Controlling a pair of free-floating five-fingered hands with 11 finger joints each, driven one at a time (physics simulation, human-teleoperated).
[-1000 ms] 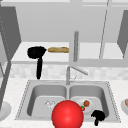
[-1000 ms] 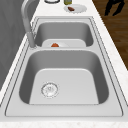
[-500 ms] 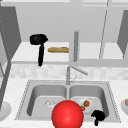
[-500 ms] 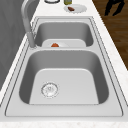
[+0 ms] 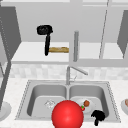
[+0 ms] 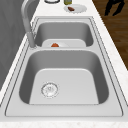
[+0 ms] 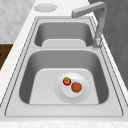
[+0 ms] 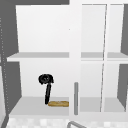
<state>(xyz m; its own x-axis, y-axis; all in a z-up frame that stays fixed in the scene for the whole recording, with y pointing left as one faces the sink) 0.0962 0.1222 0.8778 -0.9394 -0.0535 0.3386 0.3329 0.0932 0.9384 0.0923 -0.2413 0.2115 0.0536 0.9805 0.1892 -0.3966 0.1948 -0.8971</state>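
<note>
Bread loaf (image 5: 59,49) lies on the open cabinet's bottom shelf (image 5: 32,53), the left hand (image 5: 45,30) poised above with one long finger reaching down beside its left end, the rest apparently curled; a nudge could push it off. Right hand (image 5: 98,116) hangs curled near the sink (image 5: 111,97)

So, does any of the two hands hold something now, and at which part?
Nothing is held. The left hand hangs above the bread in the open cabinet; the right hand hovers before the sink.

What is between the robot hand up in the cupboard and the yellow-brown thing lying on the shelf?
Nothing. In the upper view the left robot hand reaches a long finger down to the left end of the yellow-brown thing on the shelf; whether they touch is unclear.
</note>
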